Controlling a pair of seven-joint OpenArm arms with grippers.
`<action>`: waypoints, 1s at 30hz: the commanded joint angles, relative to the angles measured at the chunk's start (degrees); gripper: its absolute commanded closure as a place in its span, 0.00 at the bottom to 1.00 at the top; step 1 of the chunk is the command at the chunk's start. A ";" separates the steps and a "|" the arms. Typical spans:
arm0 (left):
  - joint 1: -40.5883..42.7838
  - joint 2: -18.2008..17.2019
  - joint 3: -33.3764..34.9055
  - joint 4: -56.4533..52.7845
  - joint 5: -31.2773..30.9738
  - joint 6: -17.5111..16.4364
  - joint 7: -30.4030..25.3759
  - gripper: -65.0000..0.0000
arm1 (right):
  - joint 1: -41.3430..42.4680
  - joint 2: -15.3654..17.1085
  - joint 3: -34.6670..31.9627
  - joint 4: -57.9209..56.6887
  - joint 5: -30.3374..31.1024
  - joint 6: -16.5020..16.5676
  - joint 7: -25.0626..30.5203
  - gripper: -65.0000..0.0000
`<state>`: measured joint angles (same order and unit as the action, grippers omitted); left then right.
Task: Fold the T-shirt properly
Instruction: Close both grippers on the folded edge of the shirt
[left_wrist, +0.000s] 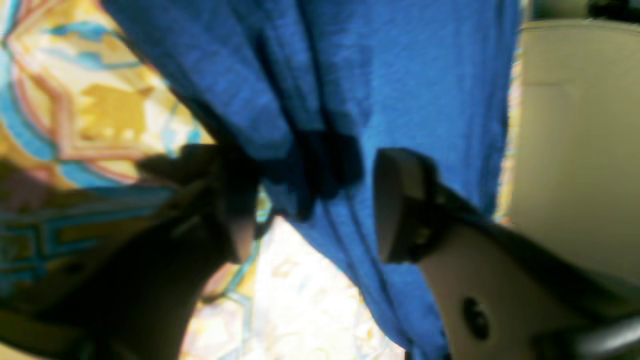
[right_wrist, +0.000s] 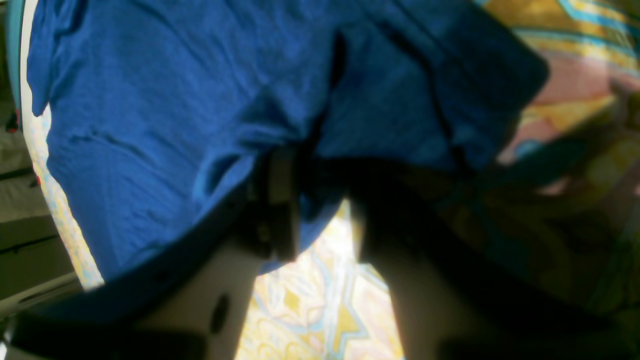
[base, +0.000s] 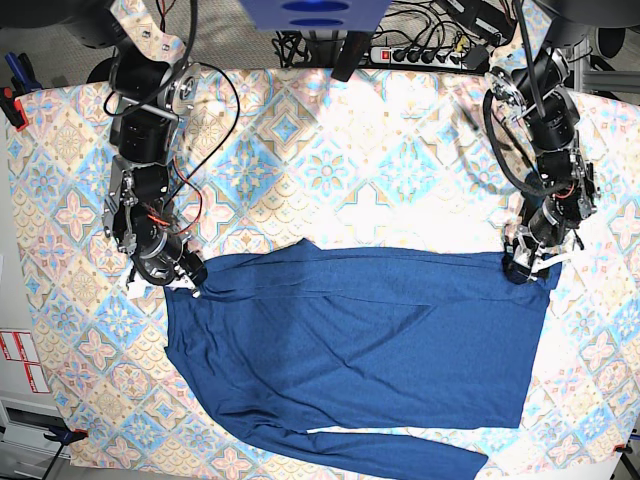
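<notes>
The dark blue T-shirt (base: 360, 350) lies spread on the patterned tablecloth (base: 330, 170), with one long sleeve (base: 400, 455) running along its near edge. My left gripper (base: 527, 262) is at the garment's far right corner. In the left wrist view its fingers (left_wrist: 400, 205) stand apart around a gathered bunch of T-shirt (left_wrist: 310, 175) cloth, so the left gripper (left_wrist: 312, 200) is open. My right gripper (base: 188, 280) is at the far left corner. In the right wrist view the T-shirt (right_wrist: 150, 125) fills the narrow gap at the right gripper (right_wrist: 322, 200), where shadow hides the pads.
Cables and a power strip (base: 420, 50) lie along the table's far edge. Both arm bases stand at the far corners. A black and red clamp (base: 15, 75) sits off the table at the far left. The cloth's near edge lies just beyond the sleeve.
</notes>
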<state>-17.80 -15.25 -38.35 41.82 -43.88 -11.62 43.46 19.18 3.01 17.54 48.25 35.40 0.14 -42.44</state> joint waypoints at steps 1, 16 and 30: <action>-1.32 -0.80 0.15 0.24 2.08 1.11 0.27 0.54 | 0.82 -0.15 -0.18 0.15 -0.19 -0.27 -1.48 0.75; -1.49 -0.89 0.06 0.24 3.31 1.11 0.36 0.89 | 0.56 -0.15 -0.09 0.67 -0.19 -0.19 -2.88 0.95; -1.49 -0.89 0.06 0.51 3.31 1.11 0.36 1.00 | 0.56 -0.15 -0.09 0.67 -0.19 7.81 -3.15 0.95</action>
<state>-18.26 -15.25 -38.39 41.50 -40.51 -10.33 43.51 18.41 2.55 17.32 48.31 34.94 7.49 -45.69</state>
